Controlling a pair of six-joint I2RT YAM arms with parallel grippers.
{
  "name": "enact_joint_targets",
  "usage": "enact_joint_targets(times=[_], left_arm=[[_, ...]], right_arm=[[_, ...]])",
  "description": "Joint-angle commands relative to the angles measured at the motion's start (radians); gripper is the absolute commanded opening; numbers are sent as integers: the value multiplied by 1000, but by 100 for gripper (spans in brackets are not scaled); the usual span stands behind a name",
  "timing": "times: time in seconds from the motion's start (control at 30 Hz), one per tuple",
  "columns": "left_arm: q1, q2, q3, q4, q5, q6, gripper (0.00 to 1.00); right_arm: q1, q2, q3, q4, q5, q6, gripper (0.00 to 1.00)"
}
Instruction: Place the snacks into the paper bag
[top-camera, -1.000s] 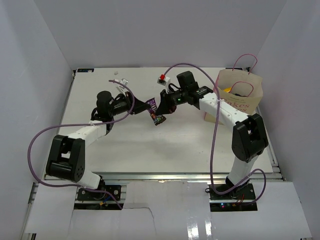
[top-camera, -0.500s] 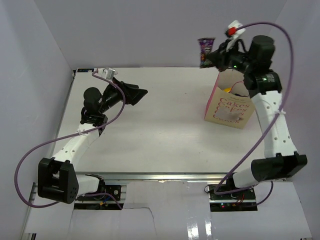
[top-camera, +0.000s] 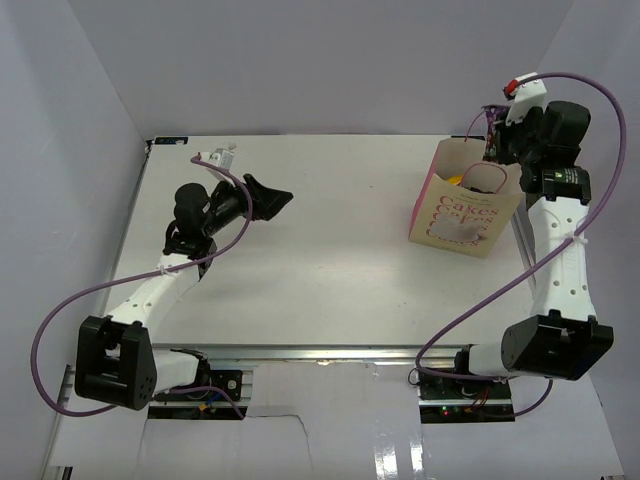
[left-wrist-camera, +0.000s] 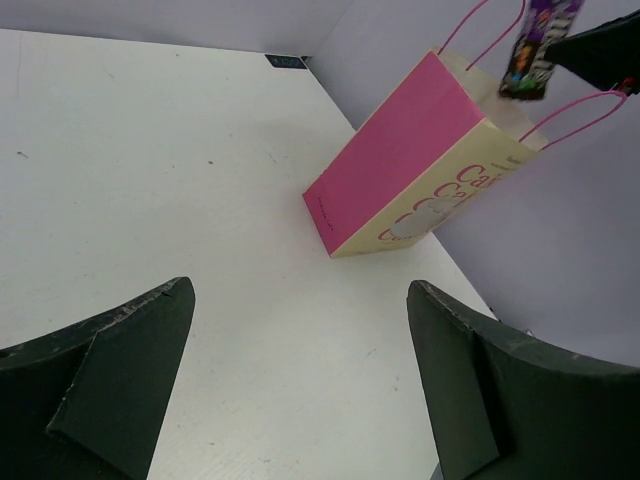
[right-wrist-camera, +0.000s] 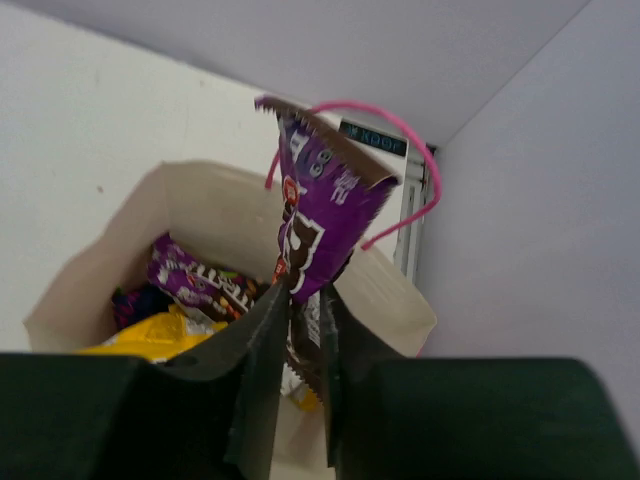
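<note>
With several snacks (right-wrist-camera: 200, 280) bagged, release the bar (right-wrist-camera: 320, 210) your right claw (right-wrist-camera: 303, 300) clamps over the bag (right-wrist-camera: 200, 205); left claw (left-wrist-camera: 298, 290) stands open.

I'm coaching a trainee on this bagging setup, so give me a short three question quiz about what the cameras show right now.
1. True or false: the left arm's jaws are gripping a snack.
2. Relative to the paper bag, the purple candy bar in the right arm's jaws is: A) buried inside, B) above it, C) underneath.
3. Fill in: a ____ packet already lies inside the bag.
Key: 1 false, they stand open and empty. 2 B. 3 yellow.
</note>
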Motion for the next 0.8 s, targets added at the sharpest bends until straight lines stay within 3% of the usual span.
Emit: enact_joint_targets(times=[0.0, 0.03, 0.07, 0.13, 0.17, 0.2, 0.27, 0.47, 0.77], left_arm=[[3, -43, 12, -15, -9, 18, 98], [4, -46, 10, -18, -10, 18, 98], [4, -49, 10, -24, -12, 18, 98], [4, -60, 9, -30, -15, 21, 98], [3, -62, 10, -32, -17, 21, 98], [4, -66, 12, -35, -17, 23, 98], [4, -80, 20, -49, -27, 27, 98], [4, -130, 69, -144, -96, 66, 98], [4, -164, 112, -224, -113, 75, 98]], right_arm=[[-17, -5, -5, -21, 34, -52, 27], [-23, -3, -1, -33, 20, -52, 34], [-28, -4, 5, -41, 2, -53, 54], [-31, -15, 10, -40, -21, -55, 77], [-31, -14, 33, -40, -11, -47, 94], [-31, -12, 53, -43, -1, -20, 98], [-34, -1, 131, -53, 38, 33, 90], [-32, 31, 315, -222, -6, 194, 90], [-31, -182, 26, -100, 118, 173, 90]])
